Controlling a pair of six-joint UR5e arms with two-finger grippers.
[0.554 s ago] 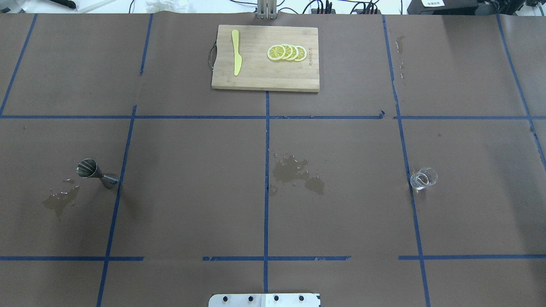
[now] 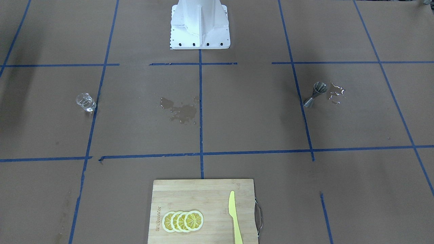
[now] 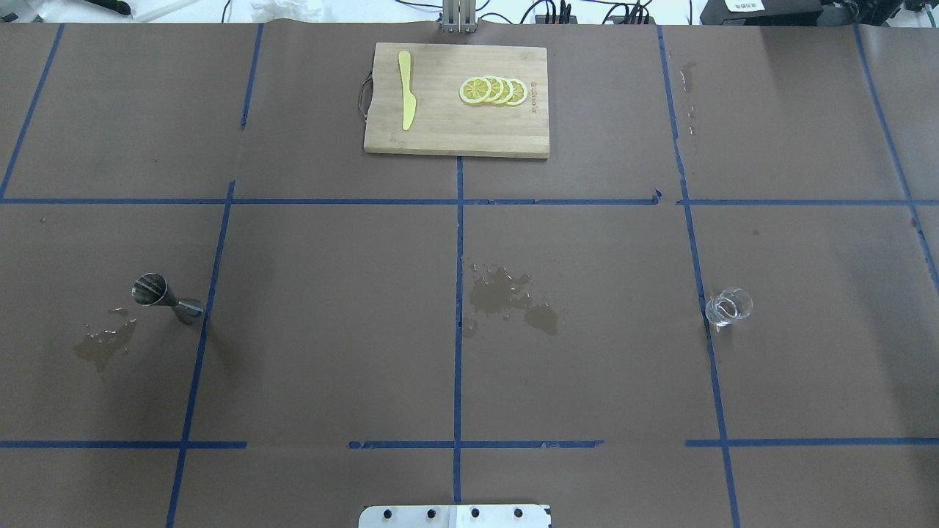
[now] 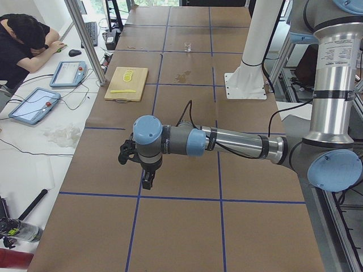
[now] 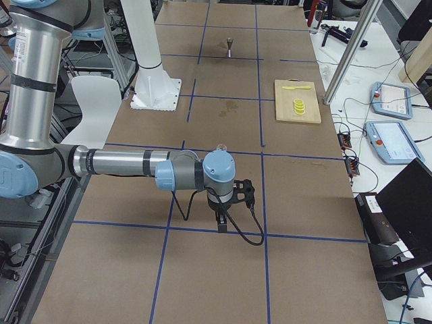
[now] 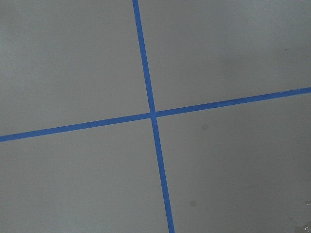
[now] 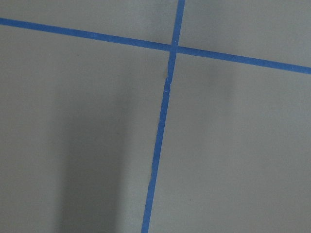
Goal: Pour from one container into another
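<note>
Bright, even light from overhead on the brown desk (image 3: 330,330), with faint, soft-edged shadows. White glare on the wet puddle (image 2: 335,92). Beneath the right tool (image 5: 221,226), a broad dim shadow (image 7: 87,165). Wrist views slightly soft and grainy. Far edge of the overhead view blown out to white.

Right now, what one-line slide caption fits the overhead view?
Steel jigger at left and clear glass at right stand apart on the taped brown table, a wet stain between them.

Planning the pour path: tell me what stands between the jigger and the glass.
Nothing solid does. Only a wet patch lies on the paper between jigger and glass; the cutting board sits off that line.
</note>
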